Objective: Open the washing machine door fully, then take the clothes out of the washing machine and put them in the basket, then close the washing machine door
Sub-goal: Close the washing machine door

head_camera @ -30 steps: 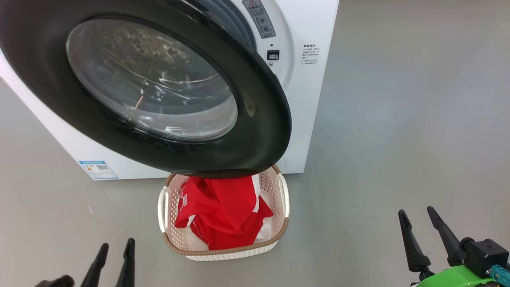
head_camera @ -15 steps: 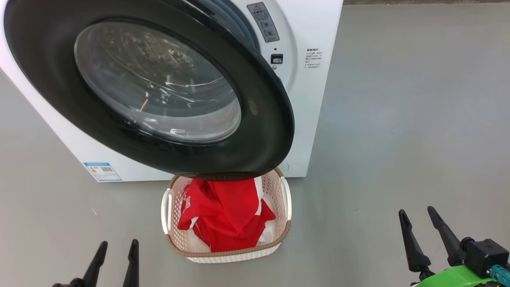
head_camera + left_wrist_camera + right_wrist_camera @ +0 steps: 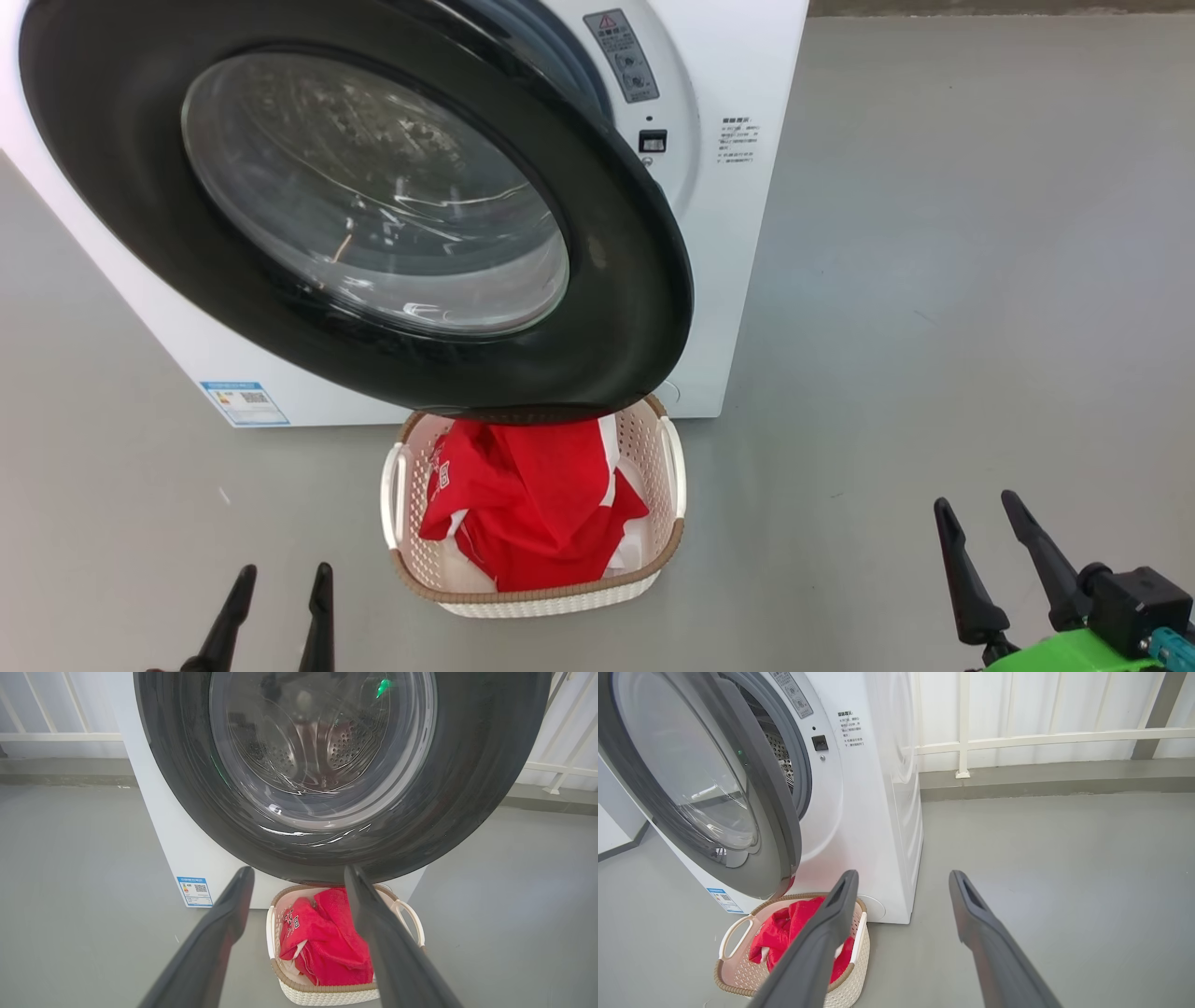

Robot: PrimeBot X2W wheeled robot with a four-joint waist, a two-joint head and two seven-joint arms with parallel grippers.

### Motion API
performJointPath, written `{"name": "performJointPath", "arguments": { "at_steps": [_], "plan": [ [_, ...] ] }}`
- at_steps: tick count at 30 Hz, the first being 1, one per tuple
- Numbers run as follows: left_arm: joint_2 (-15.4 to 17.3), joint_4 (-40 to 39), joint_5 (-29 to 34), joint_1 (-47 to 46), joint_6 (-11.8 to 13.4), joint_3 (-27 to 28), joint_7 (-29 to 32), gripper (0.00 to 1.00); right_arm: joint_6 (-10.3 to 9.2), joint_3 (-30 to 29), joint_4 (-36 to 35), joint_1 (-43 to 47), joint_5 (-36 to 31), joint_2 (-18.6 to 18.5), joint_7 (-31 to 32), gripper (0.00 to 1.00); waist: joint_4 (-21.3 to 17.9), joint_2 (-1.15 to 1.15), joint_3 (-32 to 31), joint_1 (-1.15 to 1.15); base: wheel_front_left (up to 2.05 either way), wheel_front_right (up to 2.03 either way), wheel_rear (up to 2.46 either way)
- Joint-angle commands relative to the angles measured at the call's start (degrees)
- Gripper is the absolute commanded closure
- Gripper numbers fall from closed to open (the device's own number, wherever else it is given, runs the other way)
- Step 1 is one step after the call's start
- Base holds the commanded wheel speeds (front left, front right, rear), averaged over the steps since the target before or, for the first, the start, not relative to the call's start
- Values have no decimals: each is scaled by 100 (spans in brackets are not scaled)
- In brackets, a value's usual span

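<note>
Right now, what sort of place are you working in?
Likely a laundry area: a white washing machine, a basket of red clothes on bare grey floor, white railing behind.

Bright, soft, even light everywhere, and the grey floor carries barely a shadow. White streaks of glare curl across the glass of the washing machine door, thickest toward 5 o'clock. Faint shade under the door falls on the 12 o'clock end of the basket. Head view sharp. Wrist views bow at the edges, and the left gripper looms soft-edged at 6 o'clock.
</note>
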Motion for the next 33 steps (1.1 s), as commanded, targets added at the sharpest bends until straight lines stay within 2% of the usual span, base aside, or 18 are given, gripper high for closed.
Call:
{"name": "performJointPath", "arguments": {
  "at_steps": [1, 13, 15, 16, 17, 19, 30, 33],
  "plan": [
    [15, -129, 80, -38, -32, 202, -70, 0, 28, 116, -147, 0, -36, -87, -36, 0, 3, 0, -4, 0, 0, 0, 0],
    [-24, -172, 128, -31, -32, 107, -70, 0, 28, 140, -145, 11, -19, -64, -36, 0, 71, 0, -45, 0, 0, 0, 0],
    [-27, -173, 131, -34, -32, 101, -70, 0, 28, 184, -156, -16, 5, -59, -36, 55, 98, 0, -50, 0, 0, 0, 0],
    [-29, -172, 131, -30, -32, 96, -70, 0, 28, 214, -157, -33, 18, -59, -36, 75, 116, 0, -55, 0, 0, 0, 0],
    [-32, -167, 129, -25, -32, 91, -70, 0, 28, 248, -158, -56, 36, -58, -36, 89, 137, 0, -59, 0, 0, 0, 0],
    [-41, -173, 124, -7, -32, 57, -70, 0, 28, 383, -153, -144, 68, -50, -36, 100, 230, 0, -85, 0, 0, 0, 0],
    [-60, -192, -25, -21, -32, -159, -70, 0, 28, 1138, -44, -991, 240, -12, -36, 100, 822, 0, -92, 0, 0, 0, 0],
    [-61, -199, -181, -61, -32, -305, -70, 0, 28, 1261, 101, -1506, 412, 10, -36, 100, 1098, 0, -10, 0, 0, 0, 0]
  ]
}}
